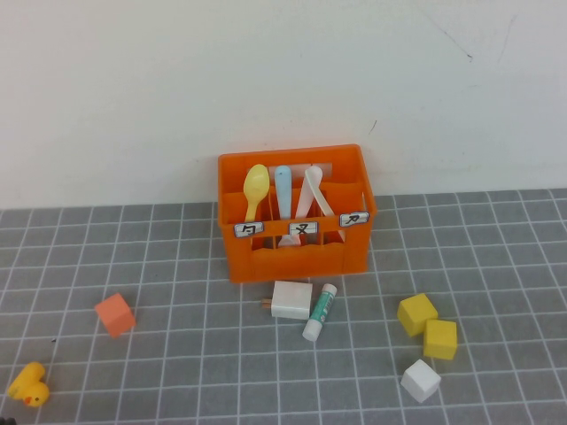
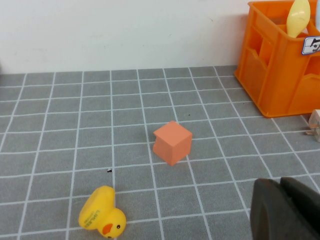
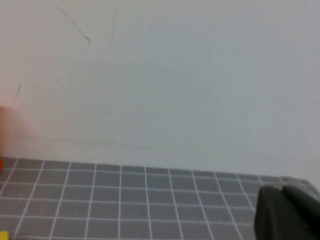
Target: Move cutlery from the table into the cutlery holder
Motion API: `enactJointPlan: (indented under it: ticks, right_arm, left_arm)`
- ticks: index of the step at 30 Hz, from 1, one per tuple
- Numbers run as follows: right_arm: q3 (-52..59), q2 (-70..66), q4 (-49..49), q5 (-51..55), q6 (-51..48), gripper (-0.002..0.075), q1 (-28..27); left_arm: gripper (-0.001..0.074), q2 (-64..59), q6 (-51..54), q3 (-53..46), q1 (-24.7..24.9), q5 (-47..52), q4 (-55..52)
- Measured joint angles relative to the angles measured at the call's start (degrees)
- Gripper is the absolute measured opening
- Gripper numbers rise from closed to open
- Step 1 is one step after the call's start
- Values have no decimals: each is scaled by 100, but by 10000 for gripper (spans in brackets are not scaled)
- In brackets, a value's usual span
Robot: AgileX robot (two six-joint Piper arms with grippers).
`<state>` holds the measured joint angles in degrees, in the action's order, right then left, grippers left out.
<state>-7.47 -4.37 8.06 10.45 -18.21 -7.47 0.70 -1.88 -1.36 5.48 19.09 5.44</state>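
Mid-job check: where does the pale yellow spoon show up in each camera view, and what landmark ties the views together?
High view: the pale yellow spoon stands in the orange crate's left compartment, bowl up.
Left wrist view: only its bowl shows, above the crate's rim at the upper right corner; the left gripper sits low right.
Right wrist view: no spoon; the right gripper sits low right.
Shared landmark: the crate, an orange blur at that view's edge.
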Motion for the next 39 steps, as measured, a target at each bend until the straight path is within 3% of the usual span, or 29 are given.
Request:
enactJointPlan:
  ticks: [8,14,21,39]
  right_arm:
    - [858,298,-606,-214,769,-1,0]
    - [904,466,-1147,845,1198,-2,0]
    - [882,483,-1354,937,1959,-2,0]
    - [871,518,-1491,1042,2140,-2,0]
  left_arm:
    - [-1,0,0,0,0,0,0]
    - [-1,0,0,0,0,0,4]
    - [-1,0,0,0,0,8,4]
    - [-1,0,0,0,0,8,13]
